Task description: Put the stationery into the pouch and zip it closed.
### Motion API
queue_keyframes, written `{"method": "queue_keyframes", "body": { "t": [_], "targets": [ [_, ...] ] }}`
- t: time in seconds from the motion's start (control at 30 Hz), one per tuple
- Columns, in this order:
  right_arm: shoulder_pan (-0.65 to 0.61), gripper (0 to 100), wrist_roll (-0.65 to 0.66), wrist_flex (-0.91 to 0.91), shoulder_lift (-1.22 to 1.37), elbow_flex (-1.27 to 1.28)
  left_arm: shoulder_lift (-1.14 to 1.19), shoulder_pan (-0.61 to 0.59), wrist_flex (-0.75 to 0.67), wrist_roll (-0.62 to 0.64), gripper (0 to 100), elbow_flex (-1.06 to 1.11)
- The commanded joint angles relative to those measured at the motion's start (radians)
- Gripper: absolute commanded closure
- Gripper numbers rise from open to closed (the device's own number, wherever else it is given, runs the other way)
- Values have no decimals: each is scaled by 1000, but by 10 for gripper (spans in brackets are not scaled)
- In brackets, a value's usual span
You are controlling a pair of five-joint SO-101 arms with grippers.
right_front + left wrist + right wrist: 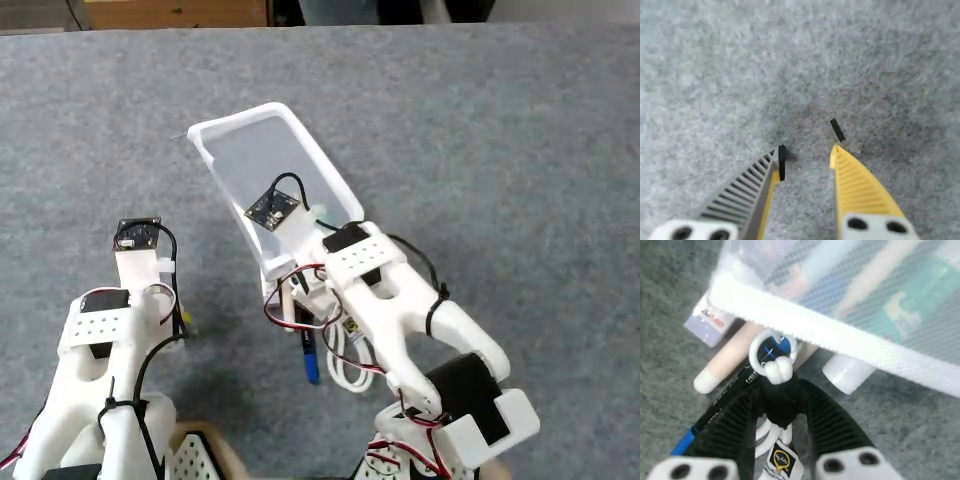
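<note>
Pincer [780,390] — tight on white cable [777,371]

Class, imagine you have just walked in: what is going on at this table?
The right gripper is shut on the coiled white cable at the end of the white mesh pouch. A black and blue pen and a cream stick jut out at that end, so the pouch is not yet zipped. The left gripper hangs open over the grey table.

Grey felt-like table surface [520,150]; beyond it, what may be a wooden cabinet [175,12].
</note>
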Motion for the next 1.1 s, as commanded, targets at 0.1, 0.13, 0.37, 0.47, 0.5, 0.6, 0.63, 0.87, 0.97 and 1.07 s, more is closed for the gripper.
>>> {"method": "queue_keyframes", "body": {
  "t": [0.1, 0.13, 0.37, 0.47, 0.5, 0.6, 0.63, 0.87, 0.97, 1.07],
  "targets": [
    [-9, 987, -9, 86, -12, -70, 2, 5, -6, 14, 830, -12],
    [-9, 987, -9, 117, -25, -90, 2, 15, 23, 14, 830, -28],
    [-9, 987, -9, 290, -165, -278, -123, -4, 287, 15, 826, -280],
    [-9, 987, -9, 351, -197, -341, -222, 7, 371, 15, 824, -367],
    [-9, 987, -9, 368, -205, -360, -256, 7, 394, 15, 815, -392],
    [-9, 987, -9, 411, -217, -412, -342, 7, 459, 15, 730, -438],
    [-9, 987, -9, 423, -217, -430, -367, 7, 479, 15, 712, -450],
    [-14, 987, -9, 511, -229, -585, -480, 7, 531, 80, 707, -469],
    [-14, 987, -9, 543, -234, -653, -506, 7, 542, 144, 706, -467],
    [-15, 987, -11, 569, -248, -719, -525, 7, 542, 199, 706, -469]
  ]
}}
